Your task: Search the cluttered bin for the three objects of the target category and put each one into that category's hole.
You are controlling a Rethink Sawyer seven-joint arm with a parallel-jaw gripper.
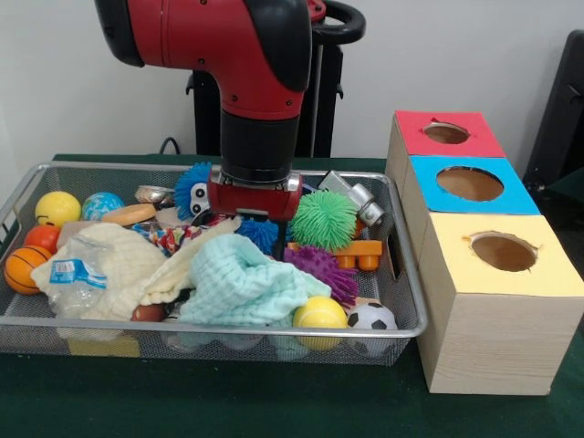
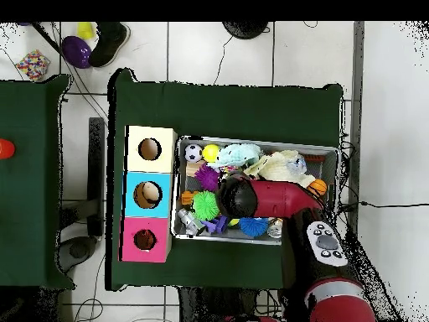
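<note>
My gripper (image 1: 254, 212) down in wire bin (image 1: 406, 301), tips buried behind mint cloth (image 1: 246, 283) & toys, can't tell if open/closed, overhead blocked by my arm (image 2: 276, 199).

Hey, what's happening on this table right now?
A red robot arm is reaching down into the middle of a wire bin crammed with balls, cloths and spiky toys. Its gripper end is buried in the clutter beside a green spiky ball, so any grasp is hidden. Beside the bin stand three boxes with holes: red, blue and yellow.
</note>
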